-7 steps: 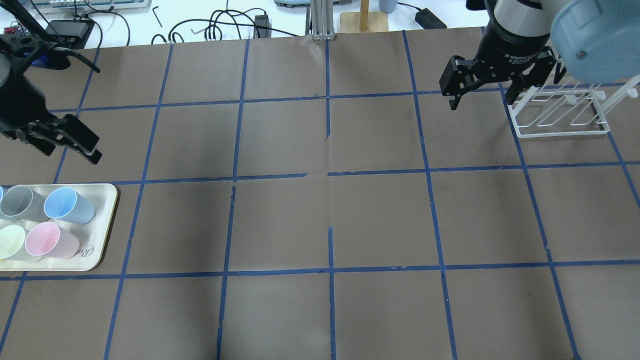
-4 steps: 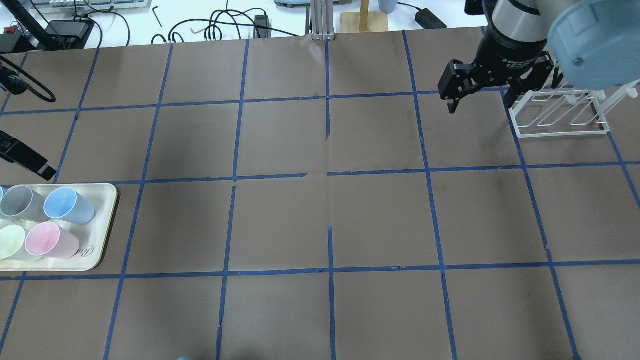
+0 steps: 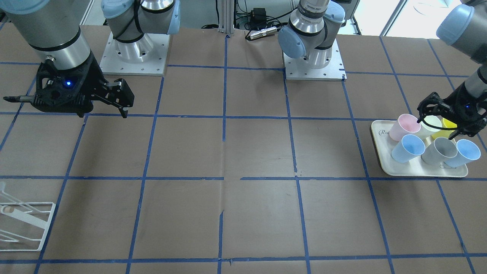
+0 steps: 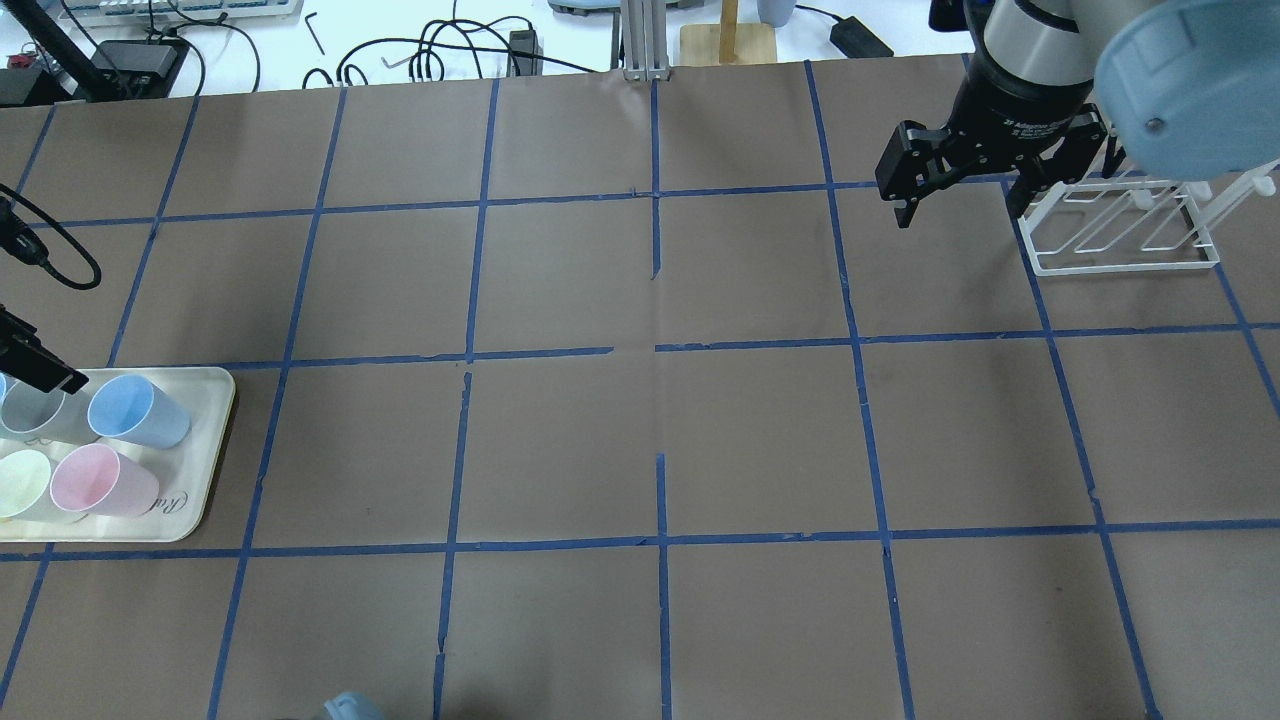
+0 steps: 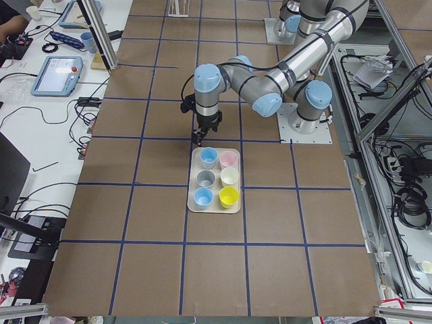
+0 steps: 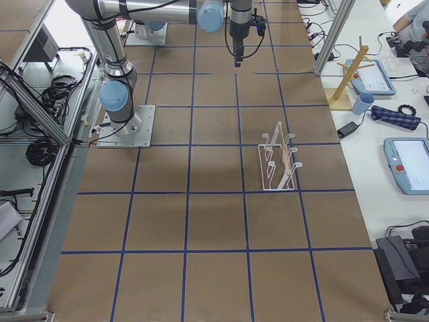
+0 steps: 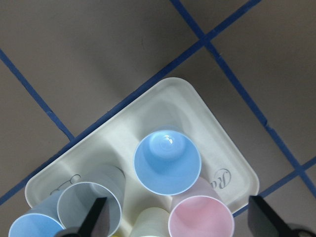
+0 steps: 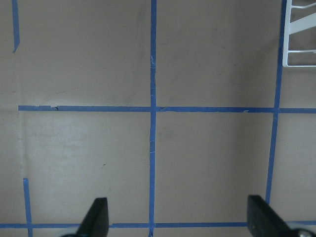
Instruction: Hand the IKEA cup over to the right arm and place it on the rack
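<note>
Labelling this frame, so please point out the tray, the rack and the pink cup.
tray [image 3: 418,172], front-facing view, bare lower rim
rack [image 4: 1125,266], overhead view, white base wire
pink cup [image 3: 399,130], front-facing view, outer side wall

The left end effector [image 3: 436,129] has swung across and down over the tray [image 3: 415,172].

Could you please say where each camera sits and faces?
Front-facing: across the table, facing the robot; right hand at view's left, left hand over the tray.
Overhead: behind the robot, looking forward and down; right hand beside the rack.
Exterior left: table's left end; left hand at the tray.
Exterior right: table's right end; right hand beyond the rack.
Left wrist: straight down on the cups; open fingertips below.
Right wrist: down on taped table and rack corner.
Front-facing and overhead share tray and rack, mirrored.
</note>
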